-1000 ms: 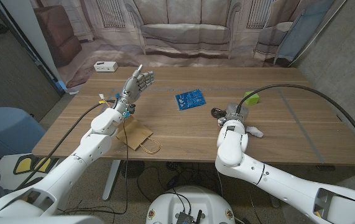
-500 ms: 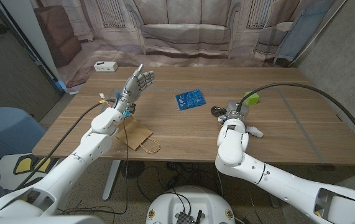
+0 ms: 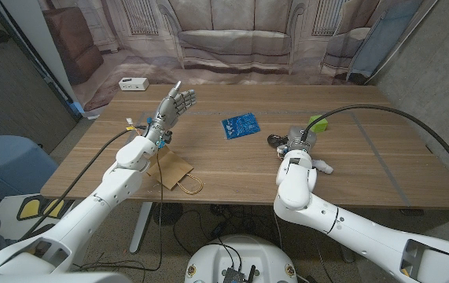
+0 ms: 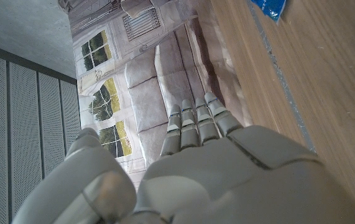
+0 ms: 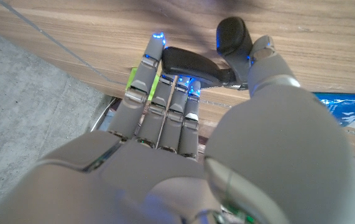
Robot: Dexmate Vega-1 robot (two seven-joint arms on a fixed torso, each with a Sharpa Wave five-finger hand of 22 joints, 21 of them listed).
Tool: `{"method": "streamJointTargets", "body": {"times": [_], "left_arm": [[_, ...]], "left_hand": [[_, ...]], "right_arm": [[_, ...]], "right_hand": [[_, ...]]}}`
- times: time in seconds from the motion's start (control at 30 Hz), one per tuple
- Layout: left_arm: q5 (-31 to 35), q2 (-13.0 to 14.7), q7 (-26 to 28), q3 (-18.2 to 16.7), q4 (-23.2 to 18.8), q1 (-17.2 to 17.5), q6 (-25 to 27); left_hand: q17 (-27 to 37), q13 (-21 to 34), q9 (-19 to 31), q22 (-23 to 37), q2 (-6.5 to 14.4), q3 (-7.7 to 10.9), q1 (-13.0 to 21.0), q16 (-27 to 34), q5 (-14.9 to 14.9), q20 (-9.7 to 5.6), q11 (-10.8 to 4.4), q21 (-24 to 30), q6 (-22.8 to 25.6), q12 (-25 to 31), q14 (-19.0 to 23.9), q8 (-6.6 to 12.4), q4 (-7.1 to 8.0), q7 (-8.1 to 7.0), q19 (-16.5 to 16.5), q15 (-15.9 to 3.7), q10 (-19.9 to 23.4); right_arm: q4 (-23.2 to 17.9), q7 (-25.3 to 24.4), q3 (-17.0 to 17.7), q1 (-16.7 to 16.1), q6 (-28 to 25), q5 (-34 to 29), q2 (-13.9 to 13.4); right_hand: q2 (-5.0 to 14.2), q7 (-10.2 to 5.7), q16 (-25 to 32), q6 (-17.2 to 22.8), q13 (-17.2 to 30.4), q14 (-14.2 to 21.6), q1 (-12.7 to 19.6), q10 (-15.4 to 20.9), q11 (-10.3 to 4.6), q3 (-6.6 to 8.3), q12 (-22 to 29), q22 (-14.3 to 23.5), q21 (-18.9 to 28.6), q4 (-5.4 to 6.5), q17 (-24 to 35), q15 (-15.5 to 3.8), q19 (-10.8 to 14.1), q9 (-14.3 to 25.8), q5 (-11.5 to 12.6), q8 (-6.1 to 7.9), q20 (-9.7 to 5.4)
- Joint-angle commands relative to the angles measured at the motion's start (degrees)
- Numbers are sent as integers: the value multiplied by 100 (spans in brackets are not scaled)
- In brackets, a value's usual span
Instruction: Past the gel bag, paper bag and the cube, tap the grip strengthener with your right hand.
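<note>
Grip strengthener (image 3: 274, 141) mostly hidden behind right hand (image 3: 298, 140) in head view; contact unclear. Green cube (image 3: 317, 123) partly covered by cable. Gel bag (image 4: 269, 7) cut by left wrist picture's edge. White object (image 3: 323, 166) beside right forearm unidentifiable.

You face a wooden table (image 3: 366, 169) set before a printed backdrop (image 3: 232, 31) picturing a pale sofa and tall panelled windows. A grey concrete wall (image 3: 436, 47) rises on your right, a dark grey wall (image 3: 4, 86) on your left. Light is even.
</note>
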Motion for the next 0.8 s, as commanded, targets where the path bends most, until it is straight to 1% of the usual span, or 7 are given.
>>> {"method": "streamJointTargets", "body": {"times": [0.03, 0.2, 0.3, 0.47, 0.6, 0.67, 0.8], "left_arm": [[15, -36, -4, 12, 71, -54, -39], [14, -55, -9, 11, 109, -77, -58], [15, -67, -17, 12, 132, -96, -74], [19, -91, -16, 10, 173, -130, -97], [29, -103, -20, 13, 203, -157, -113], [38, -106, -14, 15, 212, -169, -113], [59, -110, -2, 21, 230, -199, -109]], "left_hand": [[16, 15, 18, 30, 31, 16, -6, -9, -9, 19, -4, -10, 57, -11, 44, 0, -39, 8, 16, 23, 44], [16, 15, 18, 30, 32, 16, -7, -11, -9, 21, -11, -10, 51, -12, 39, -4, -41, 8, 17, 32, 44], [16, 15, 18, 30, 33, 15, -7, -11, -9, 22, -12, -10, 54, -11, 40, -3, -42, 4, 17, 26, 46], [16, 15, 18, 30, 34, 15, -8, -12, -9, 23, -11, -10, 55, -14, 37, -3, -44, 16, 17, 30, 42], [16, 15, 18, 30, 36, 14, -9, -11, -9, 21, -15, -10, 58, -14, 40, -3, -45, 20, 18, 25, 43], [16, 15, 18, 30, 36, 14, -9, -11, -9, 21, -16, -10, 59, -16, 39, -3, -46, 18, 17, 26, 39], [16, 15, 18, 30, 37, 13, -10, -11, -9, 22, -9, -11, 63, -15, 41, -1, -48, 22, 16, 23, 43]], "right_arm": [[-222, -273, 22, -8, 3, 100, -111], [-300, -284, 27, 1, 3, 3, -130], [-375, -330, 31, 2, 3, -46, -169], [-524, -735, 142, -73, 3, 111, -191], [-571, -1017, 199, -97, 3, 319, -189], [-596, -1178, 211, -99, 3, 455, -200], [-643, -1451, 219, -79, 3, 735, -238]], "right_hand": [[1436, 5, 38, 61, 23, 691, 1551, 82, 4, -15, 29, -1, 56, -17, 52, -1100, 122, 19, 32, 24, -68], [1443, 3, 54, 93, 25, 714, 1595, 113, 28, -26, 31, 4, 66, -16, 72, -1111, 116, 22, 35, 30, -73], [1449, -3, 64, 116, 27, 726, 1614, 149, 12, -34, 39, 7, 79, -12, 84, -1115, 130, 24, 37, 35, -70], [1457, -28, 97, 168, 29, 772, 1656, 217, -13, -60, 51, 14, 107, -3, 118, -1163, 150, 28, 40, 47, -91], [1459, -68, 130, 280, 34, 885, 1691, 313, -10, -82, 76, 23, 150, 7, 126, -1206, 199, 33, 45, 81, -97], [1470, -89, 155, 327, 38, 1009, 1679, 390, -24, -101, 97, 31, 193, 34, 119, -1273, 258, 36, 46, 92, -123], [1463, -87, 171, 412, 42, 1143, 1702, 475, -43, -117, 118, 41, 243, 32, 105, -1309, 310, 39, 52, 114, -138]]}}
